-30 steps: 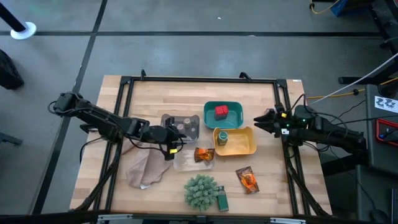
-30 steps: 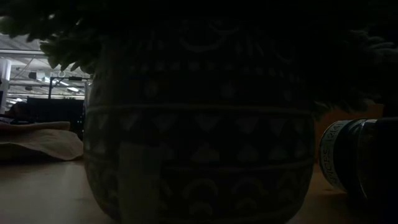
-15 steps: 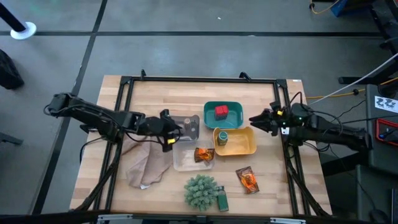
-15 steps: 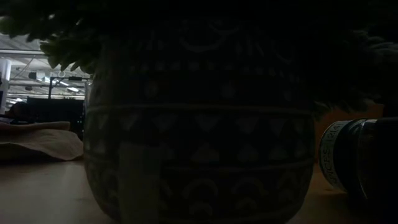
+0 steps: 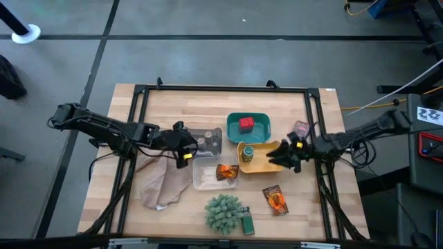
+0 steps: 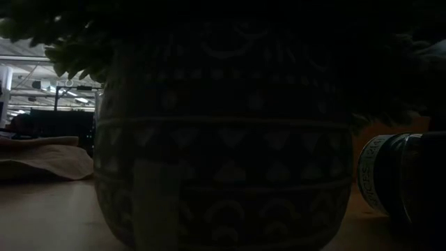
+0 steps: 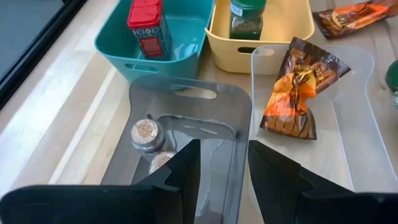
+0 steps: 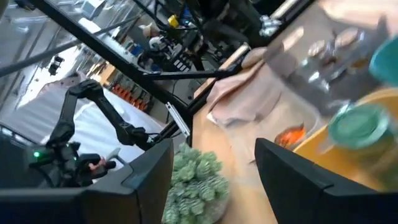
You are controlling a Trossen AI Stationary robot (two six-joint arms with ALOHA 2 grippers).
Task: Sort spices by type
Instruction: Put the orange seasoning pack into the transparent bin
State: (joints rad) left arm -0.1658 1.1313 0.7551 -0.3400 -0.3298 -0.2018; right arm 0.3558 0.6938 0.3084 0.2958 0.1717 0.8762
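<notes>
Spices sit sorted around a yellow tray [image 5: 277,163] near the table's middle. Nearest the front edge, a green jar [image 5: 248,223] lies beside a spiky plant ball [image 5: 223,211], with an orange sachet [image 5: 275,200] flat on the wood in front of the yellow tray, its long axis running diagonally. A second orange sachet [image 7: 301,87] lies in a clear tray [image 7: 348,155] to the yellow tray's left. Inside the yellow tray a green jar [image 7: 245,17] stands upright. The right gripper [image 5: 280,155] hovers over this tray's right end, fingers spread apart and empty, the jar just beyond its tips; a second ago it hung just right of the tray. Two small brown-topped jars [image 7: 148,134] stand upright in a grey tray [image 7: 230,118], just ahead of the left gripper [image 7: 221,165], whose fingers are parted and empty. That gripper has pulled back slightly leftward. Farthest back, a red tub [image 5: 246,124] stands in a teal tray [image 5: 261,116].
</notes>
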